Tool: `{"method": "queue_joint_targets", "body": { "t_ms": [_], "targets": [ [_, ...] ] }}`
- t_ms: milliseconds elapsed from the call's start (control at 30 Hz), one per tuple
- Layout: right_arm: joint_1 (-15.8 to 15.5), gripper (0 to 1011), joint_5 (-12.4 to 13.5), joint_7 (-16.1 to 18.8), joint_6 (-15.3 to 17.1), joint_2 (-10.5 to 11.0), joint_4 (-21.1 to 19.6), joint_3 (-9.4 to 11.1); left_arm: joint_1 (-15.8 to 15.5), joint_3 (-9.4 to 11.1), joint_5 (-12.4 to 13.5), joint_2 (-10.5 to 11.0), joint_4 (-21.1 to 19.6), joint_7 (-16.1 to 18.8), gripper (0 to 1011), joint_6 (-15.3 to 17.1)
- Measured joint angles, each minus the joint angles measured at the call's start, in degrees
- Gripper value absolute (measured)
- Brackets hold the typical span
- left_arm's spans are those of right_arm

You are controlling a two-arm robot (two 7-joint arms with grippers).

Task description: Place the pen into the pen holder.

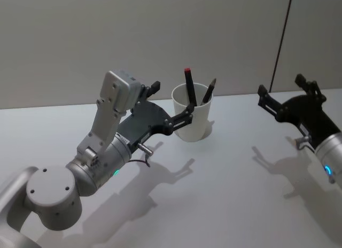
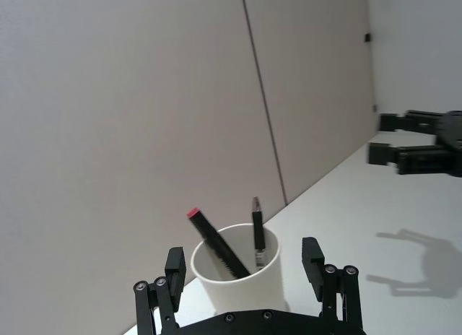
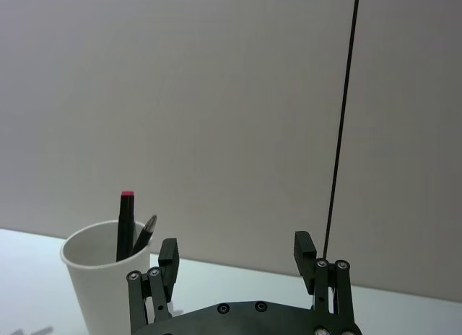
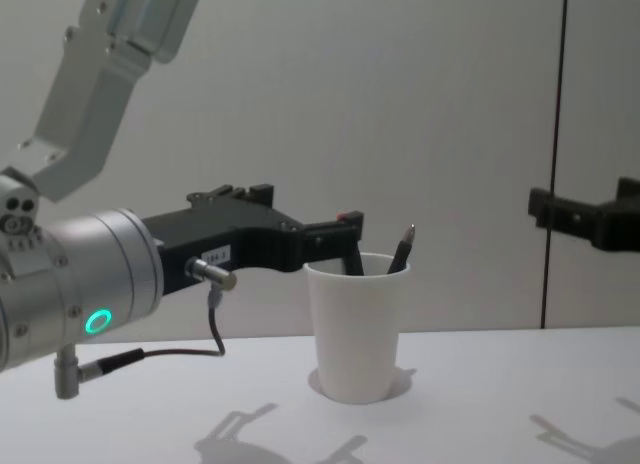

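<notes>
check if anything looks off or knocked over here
Nothing stands out. The pen holder stands upright on the table, with the red-capped pen and a dark pen leaning inside it. The left gripper is open beside the cup; the right gripper is open, off to the side.

The lower lengths of the red-capped pen [image 1: 189, 86] and the dark pen [image 1: 209, 91] were hidden inside the pen holder [image 1: 193, 121]. The right gripper [image 4: 590, 221] was cut off at the chest view's 3 o'clock edge. In the head view, the left gripper [image 1: 170, 103] covered the cup's wall at 9 o'clock.
</notes>
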Motion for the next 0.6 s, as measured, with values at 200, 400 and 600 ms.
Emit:
{"method": "queue_joint_targets", "body": {
  "t_ms": [200,400,600],
  "targets": [
    [-3.8,1001,-0.4,-0.4,1.2,0.7,-3.0,0.6,0.3,0.5,2.3,-0.7,0.4,4.6,1001,-0.5],
    [-6.2,1002,-0.7,-0.7,1.9,1.1,-5.0,0.9,0.6,0.9,4.2,-1.2,0.8,8.4,1001,-0.8],
    [-7.4,1001,-0.9,-0.8,2.3,1.3,-5.9,1.1,0.7,1.2,5.4,-1.5,1.0,10.8,1001,-1.1]
  ]
}}
